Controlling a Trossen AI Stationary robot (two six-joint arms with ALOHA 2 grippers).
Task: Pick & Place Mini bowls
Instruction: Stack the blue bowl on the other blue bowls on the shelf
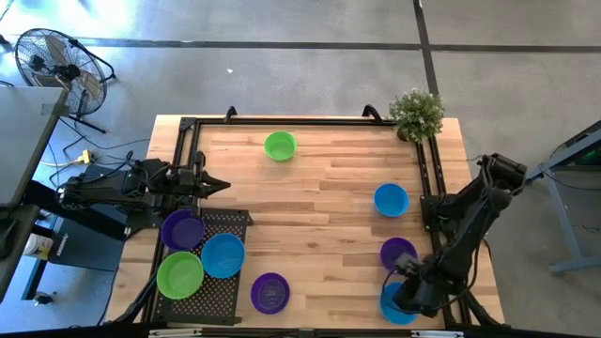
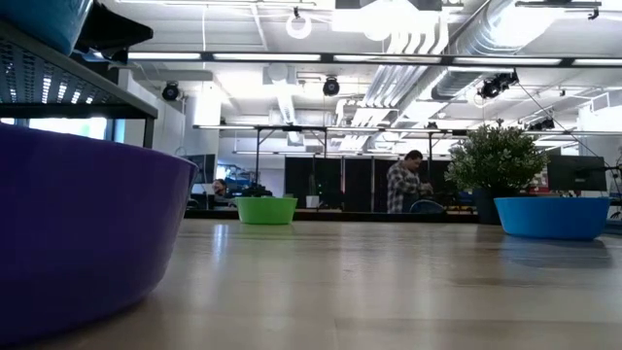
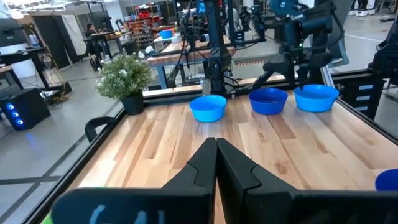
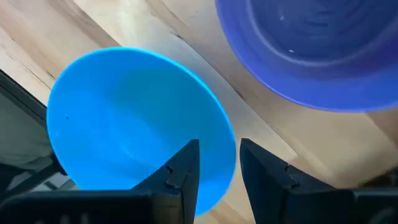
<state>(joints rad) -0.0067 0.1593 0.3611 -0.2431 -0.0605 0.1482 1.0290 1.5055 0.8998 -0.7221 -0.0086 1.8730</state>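
The right gripper (image 4: 217, 171) hangs at the desk's (image 1: 319, 197) front right corner, fingers spread astride the rim of a blue bowl (image 4: 134, 121), one finger inside and one outside. A purple bowl (image 1: 398, 253) sits just beside it, and another blue bowl (image 1: 391, 199) lies further along the right edge. A green bowl (image 1: 280, 145) rests near the back edge. The left gripper (image 1: 214, 185) waits at the left edge, fingers pressed together, above a black tray (image 1: 221, 291) holding more bowls.
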